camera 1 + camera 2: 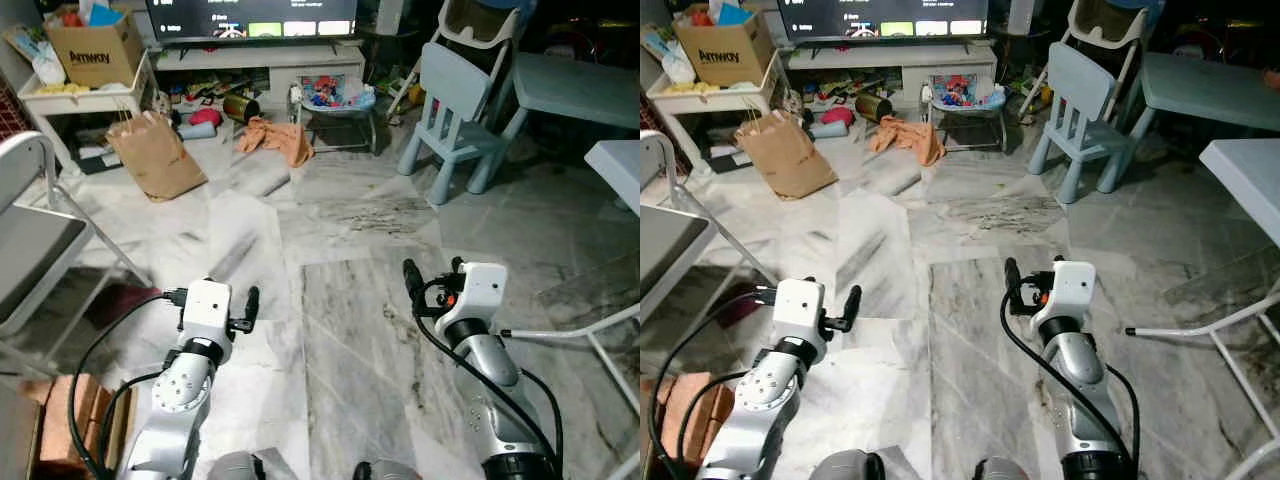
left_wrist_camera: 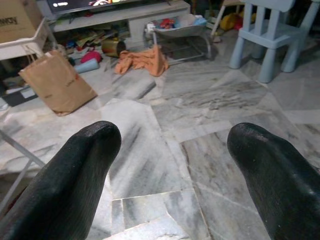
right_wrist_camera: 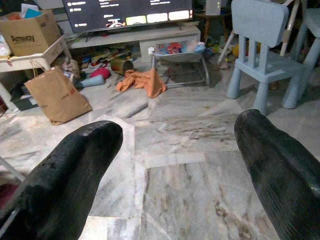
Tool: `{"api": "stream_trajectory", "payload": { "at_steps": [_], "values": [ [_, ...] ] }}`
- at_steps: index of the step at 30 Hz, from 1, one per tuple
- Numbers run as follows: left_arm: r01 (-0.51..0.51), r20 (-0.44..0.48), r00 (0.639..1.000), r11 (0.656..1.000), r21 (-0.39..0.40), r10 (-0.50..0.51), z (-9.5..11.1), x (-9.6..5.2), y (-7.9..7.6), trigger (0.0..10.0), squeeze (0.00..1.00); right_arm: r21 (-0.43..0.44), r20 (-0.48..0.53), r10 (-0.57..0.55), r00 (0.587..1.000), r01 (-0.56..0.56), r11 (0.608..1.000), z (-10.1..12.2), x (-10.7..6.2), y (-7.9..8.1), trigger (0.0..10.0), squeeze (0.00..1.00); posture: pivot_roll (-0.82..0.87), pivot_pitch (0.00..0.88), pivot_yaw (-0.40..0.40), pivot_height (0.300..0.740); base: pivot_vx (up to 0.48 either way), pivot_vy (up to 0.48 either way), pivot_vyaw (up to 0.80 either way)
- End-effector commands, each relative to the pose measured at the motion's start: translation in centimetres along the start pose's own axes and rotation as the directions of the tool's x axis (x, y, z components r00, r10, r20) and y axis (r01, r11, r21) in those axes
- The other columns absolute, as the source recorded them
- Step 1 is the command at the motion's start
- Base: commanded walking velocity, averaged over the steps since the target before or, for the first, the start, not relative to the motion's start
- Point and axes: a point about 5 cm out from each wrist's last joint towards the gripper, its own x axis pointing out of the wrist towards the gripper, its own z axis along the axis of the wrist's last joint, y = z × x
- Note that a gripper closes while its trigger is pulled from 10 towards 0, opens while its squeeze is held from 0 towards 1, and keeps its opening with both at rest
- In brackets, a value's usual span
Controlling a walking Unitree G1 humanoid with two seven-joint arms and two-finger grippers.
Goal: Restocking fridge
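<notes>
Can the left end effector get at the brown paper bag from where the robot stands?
Probably not. The brown paper bag leans far across the marble floor, beyond the open left end effector, which hangs low near the robot. Nothing blocks the path; the robot would likely need to walk closer.

Marble floor [image 1: 350,330], blue chair [image 1: 450,105], lit TV [image 1: 250,18].

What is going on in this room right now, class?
A humanoid robot stands on a marble floor in a cluttered living room, facing a TV. Both arms are held out in front, the left gripper and right gripper with jaws open and holding nothing. Ahead lie a paper bag, an orange cloth and a blue chair. A fridge cannot be made out.
</notes>
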Motion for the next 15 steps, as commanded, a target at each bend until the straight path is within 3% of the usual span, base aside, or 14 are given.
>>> {"api": "stream_trajectory", "payload": {
  "at_steps": [1, 8, 15],
  "values": [
    [-0.001, 0.006, 1.000, 1.000, 0.010, 0.001, 0.29, 0.12, -0.12, 10.0, 0.00, -0.014, 0.018, 0.000, 1.000, 0.000, 1.000, 0.50, 0.05, -0.16, 10.0, 0.00, 0.05, 0.044, -0.010, 0.740, 0.000, -0.368, 0.00],
    [0.001, 0.004, 1.000, 1.000, 0.013, -0.001, 0.27, 0.19, -0.19, 10.0, 0.00, -0.019, 0.025, 0.007, 1.000, -0.006, 1.000, 0.59, 0.12, -0.10, 10.0, 0.00, 0.05, 0.041, -0.009, 0.740, 0.000, -0.363, 0.00],
    [0.001, 0.005, 1.000, 1.000, 0.013, -0.001, 0.26, 0.27, -0.19, 10.0, 0.00, -0.016, 0.027, 0.015, 1.000, -0.014, 1.000, 0.64, 0.19, -0.02, 10.0, 0.00, 0.05, 0.037, -0.010, 0.740, 0.000, -0.386, 0.73]
  ]
}}
